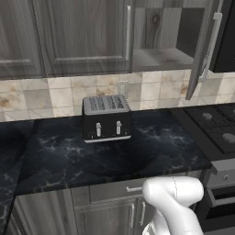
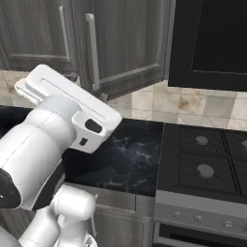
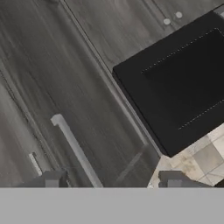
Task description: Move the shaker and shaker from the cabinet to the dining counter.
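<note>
Claw spread apart, empty, tips well separated. Straight ahead, cabinet door with silver handle; black panel off to one side.

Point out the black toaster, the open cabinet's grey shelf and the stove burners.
Black toaster (image 1: 106, 118): left base view, front face.
Grey shelf (image 1: 158, 58): left base view, bare top surface.
Stove burner (image 2: 206, 171): right base view, near round burner.

Toaster below open cabinet.
</note>
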